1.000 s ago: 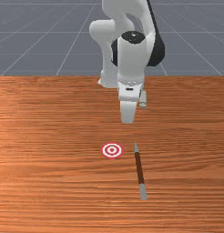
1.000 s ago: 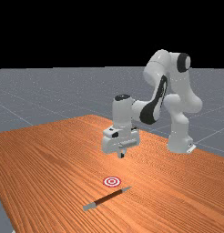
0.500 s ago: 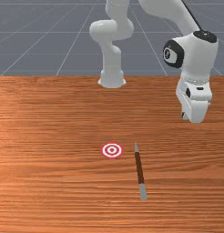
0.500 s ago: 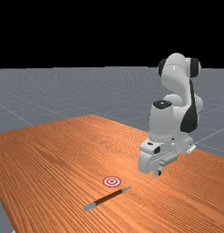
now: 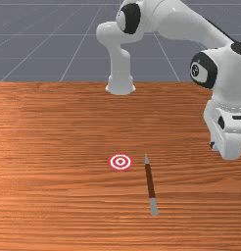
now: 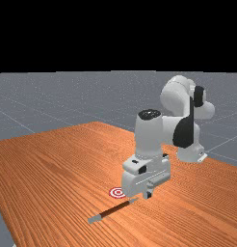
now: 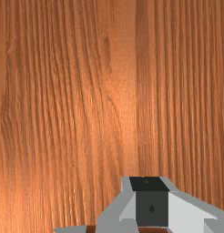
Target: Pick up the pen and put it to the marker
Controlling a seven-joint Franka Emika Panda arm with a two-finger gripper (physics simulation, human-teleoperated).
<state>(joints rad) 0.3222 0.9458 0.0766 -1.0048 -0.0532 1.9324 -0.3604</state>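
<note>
My hand (image 6: 148, 195), its fingers pressed together, hovers to the front view's right of the target (image 5: 120, 162). The pen (image 5: 150, 181) lies beside the target, probably light, stiff, slightly slippery: I'd grip its brown middle.

I have my arm (image 5: 183, 22) bent and reaching out quite far. In the front view, its base (image 5: 120, 84) stands near twelve o'clock; from there the arm goes upward, then stretches across toward four o'clock. The wrist joint (image 5: 204, 70), which carries a black cap, is at about two o'clock, and my hand (image 5: 225, 125) hangs below it at three o'clock.

In the far view, I see the elbow (image 6: 176, 96) near two o'clock and the base near four. My gripper (image 6: 148, 194) is at five o'clock, under the hand, and it points downward. Measured from the base, it lies toward eight o'clock.
</note>
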